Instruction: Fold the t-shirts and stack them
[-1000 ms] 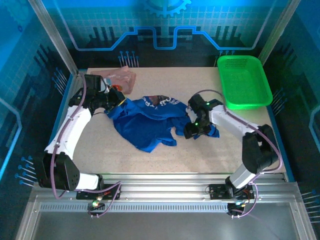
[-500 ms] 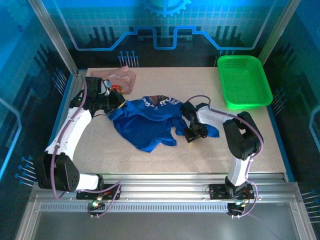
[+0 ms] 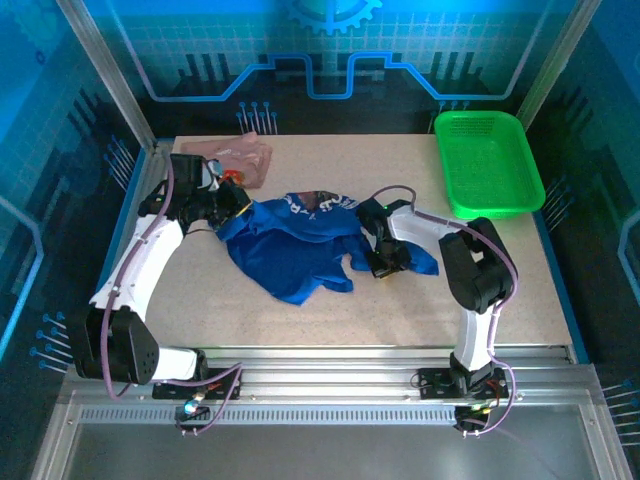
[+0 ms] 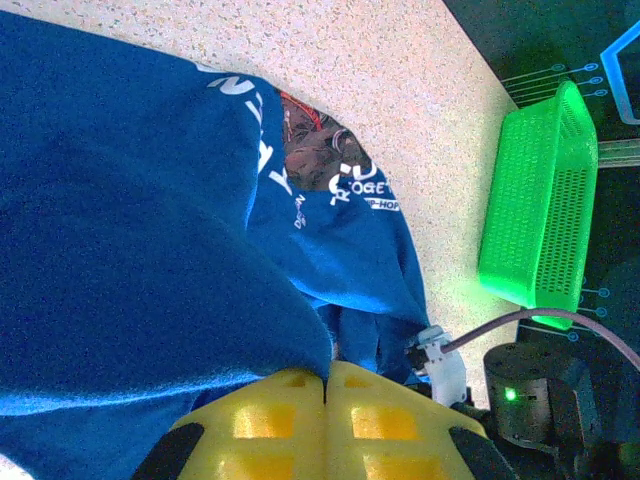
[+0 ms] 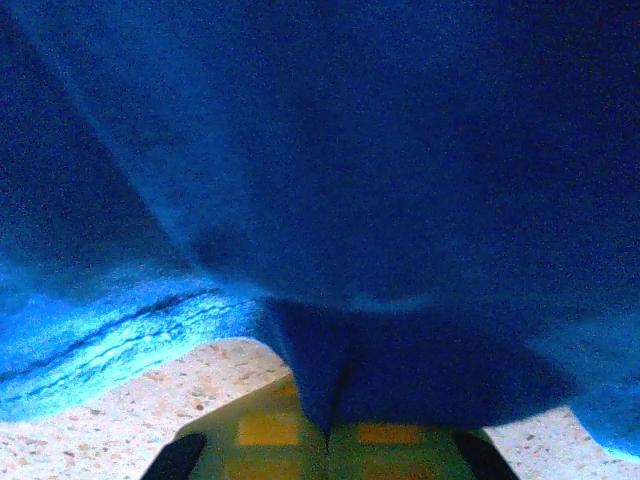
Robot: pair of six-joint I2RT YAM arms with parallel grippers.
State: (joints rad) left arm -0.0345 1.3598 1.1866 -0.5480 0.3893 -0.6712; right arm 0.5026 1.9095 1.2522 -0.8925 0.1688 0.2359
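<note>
both grippers pinch the blue shirt at mid-table.
top view: royal-blue t-shirt (image 3: 290, 255), soft cloth w/ white lettering, lies bunched at centre of the speckled table (image 3: 400, 320). left gripper (image 3: 235, 200) at its far-left edge, right gripper (image 3: 385, 262) at its right end. pale pink cloth t-shirt (image 3: 240, 155) far left, green plastic mesh basket (image 3: 485, 165) far right. left wrist: left gripper (image 4: 325, 385) yellow pads pressed together on a fold of the royal-blue t-shirt (image 4: 120, 250). right wrist: right gripper (image 5: 330, 425) pads pinch a fold of the royal-blue t-shirt (image 5: 350, 180).
</note>
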